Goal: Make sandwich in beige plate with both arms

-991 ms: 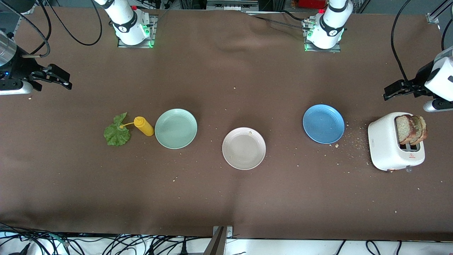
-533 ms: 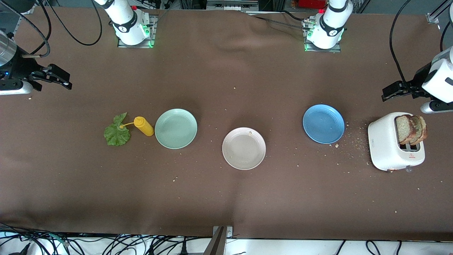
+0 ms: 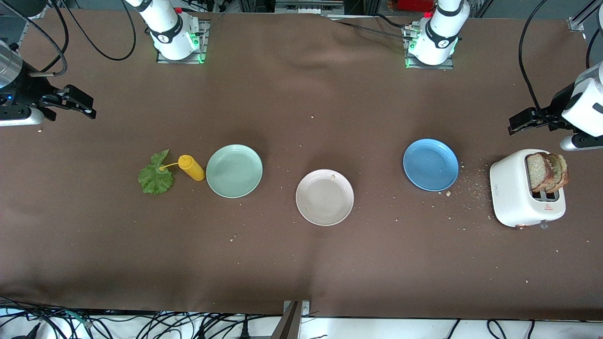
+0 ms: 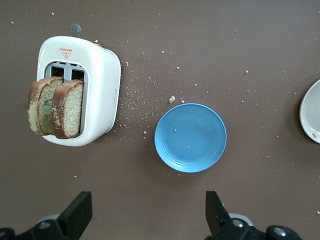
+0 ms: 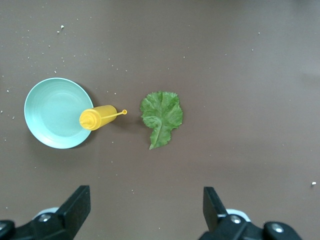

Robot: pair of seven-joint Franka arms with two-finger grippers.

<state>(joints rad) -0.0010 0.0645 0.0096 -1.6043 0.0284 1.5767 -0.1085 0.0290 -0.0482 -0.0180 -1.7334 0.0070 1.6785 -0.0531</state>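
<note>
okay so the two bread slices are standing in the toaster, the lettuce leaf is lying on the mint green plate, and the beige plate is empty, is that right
Not quite. The lettuce leaf lies on the bare table, not on the mint-green plate; the yellow squeeze bottle lies between them, as the front and right wrist views show. The rest holds: both bread slices stand in the toaster, and the beige plate is empty apart from crumbs.
</note>
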